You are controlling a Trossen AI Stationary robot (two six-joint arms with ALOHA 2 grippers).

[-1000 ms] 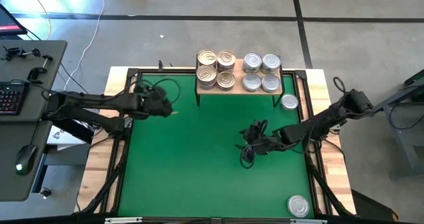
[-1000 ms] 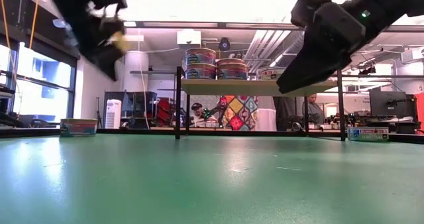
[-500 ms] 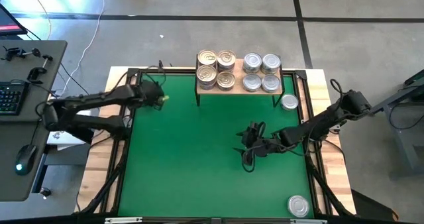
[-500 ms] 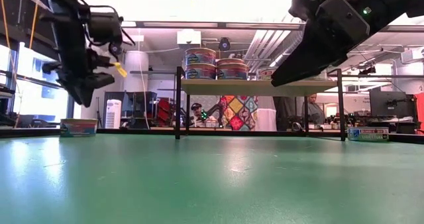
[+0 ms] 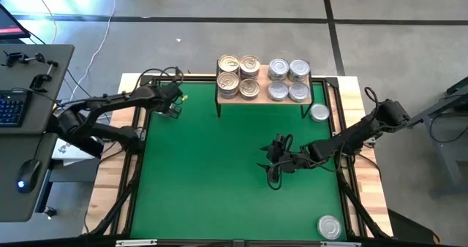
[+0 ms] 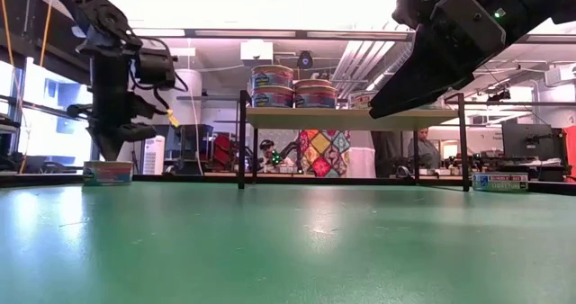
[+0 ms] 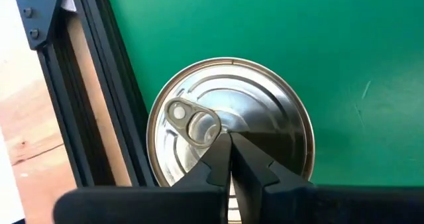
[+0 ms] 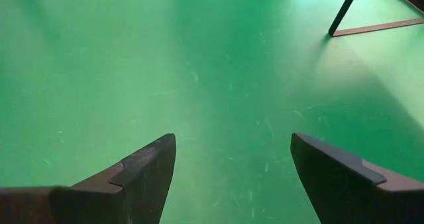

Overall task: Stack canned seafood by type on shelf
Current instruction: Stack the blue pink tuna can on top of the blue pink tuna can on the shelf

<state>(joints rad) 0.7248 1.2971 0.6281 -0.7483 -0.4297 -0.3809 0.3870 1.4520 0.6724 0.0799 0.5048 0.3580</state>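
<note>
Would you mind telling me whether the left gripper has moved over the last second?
Yes. In the low view the left gripper has come down and has shut above a can.

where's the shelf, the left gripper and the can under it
shelf (image 5: 264,101): high view, bare front edge of the wood board.
left gripper (image 7: 230,144): left wrist view, where its shut fingertips meet.
can under it (image 7: 271,111): left wrist view, bare part of the lid beside the pull tab.

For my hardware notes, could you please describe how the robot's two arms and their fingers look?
Both arms are dark, jointed and draped with loose black cables. The left end effector has two slim black tapering fingers; the right end effector has broad dark wedge-shaped fingers.
</note>
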